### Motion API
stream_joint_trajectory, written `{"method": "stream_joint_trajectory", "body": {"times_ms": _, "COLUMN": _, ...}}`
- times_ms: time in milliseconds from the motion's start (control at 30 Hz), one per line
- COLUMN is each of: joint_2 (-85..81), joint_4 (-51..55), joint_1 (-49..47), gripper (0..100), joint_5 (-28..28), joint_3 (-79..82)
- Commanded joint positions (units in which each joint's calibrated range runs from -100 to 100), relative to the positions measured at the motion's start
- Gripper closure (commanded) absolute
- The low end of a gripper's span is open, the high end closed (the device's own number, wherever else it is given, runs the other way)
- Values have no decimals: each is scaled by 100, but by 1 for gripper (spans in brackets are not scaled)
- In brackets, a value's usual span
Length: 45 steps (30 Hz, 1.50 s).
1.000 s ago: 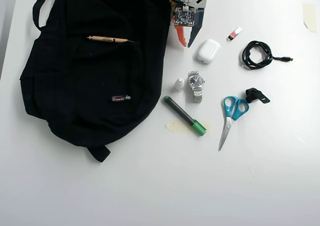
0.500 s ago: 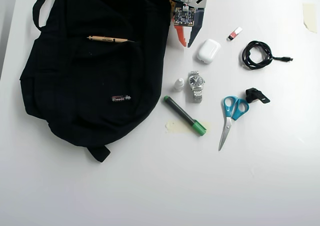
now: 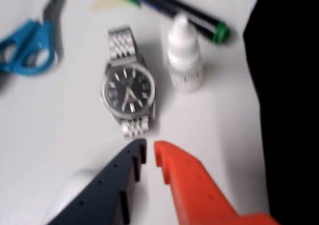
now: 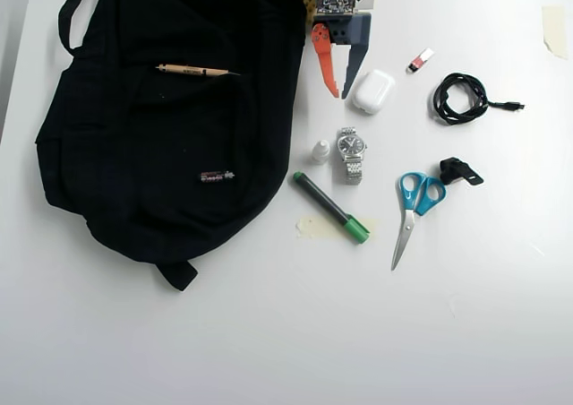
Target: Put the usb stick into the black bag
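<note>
Red and silver, the usb stick [image 4: 421, 60] is seen only in the overhead view, lying on the white table [image 4: 269, 333] near its top edge. From the claw [image 4: 341, 93] it lies to the right in that view and slightly higher, with a white case [image 4: 373, 90] between them. Its long axis is slanted, the upper end to the right. The black bag [image 4: 161, 127] is found on the other side, left of the claw. The claw is empty, its fingers almost closed with only a narrow gap. In the wrist view the stick is not shown; a watch [image 3: 128, 88] and a small bottle [image 3: 184, 56] are seen instead, all blurred. Whether the bag is open cannot be told.
</note>
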Motion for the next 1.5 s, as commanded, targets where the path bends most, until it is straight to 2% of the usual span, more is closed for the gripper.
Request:
{"method": "stream_joint_trajectory", "body": {"times_ms": 0, "joint_2": -109, "joint_4": -320, "joint_1": -197, "gripper": 98, "joint_5": 31, "joint_3": -237}}
{"method": "stream_joint_trajectory", "body": {"times_ms": 333, "joint_2": 422, "joint_4": 1859, "joint_1": -847, "gripper": 98, "joint_5": 31, "joint_3": -2213}}
{"method": "stream_joint_trajectory", "body": {"times_ms": 500, "joint_2": 2605, "joint_4": 2014, "joint_1": -1147, "gripper": 98, "joint_5": -11, "joint_3": -4010}}
{"method": "stream_joint_trajectory", "body": {"times_ms": 633, "joint_2": 4746, "joint_4": 2824, "joint_1": -1416, "gripper": 98, "joint_5": -148, "joint_3": -5825}}
{"method": "stream_joint_trajectory", "body": {"times_ms": 700, "joint_2": 6074, "joint_4": 3711, "joint_1": -1715, "gripper": 98, "joint_5": -646, "joint_3": -6840}}
{"method": "stream_joint_trajectory", "body": {"times_ms": 833, "joint_2": 7078, "joint_4": 4814, "joint_1": -2291, "gripper": 98, "joint_5": -1758, "joint_3": -7820}}
{"method": "stream_joint_trajectory", "body": {"times_ms": 1133, "joint_2": 7261, "joint_4": 4788, "joint_1": -3959, "gripper": 98, "joint_5": -4505, "joint_3": -7865}}
{"method": "stream_joint_trajectory", "body": {"times_ms": 1267, "joint_2": 7543, "joint_4": 4495, "joint_1": -4363, "gripper": 98, "joint_5": -4914, "joint_3": -7748}}
{"method": "stream_joint_trajectory", "body": {"times_ms": 1467, "joint_2": 8348, "joint_4": 4039, "joint_1": -4355, "gripper": 98, "joint_5": -4888, "joint_3": -7505}}
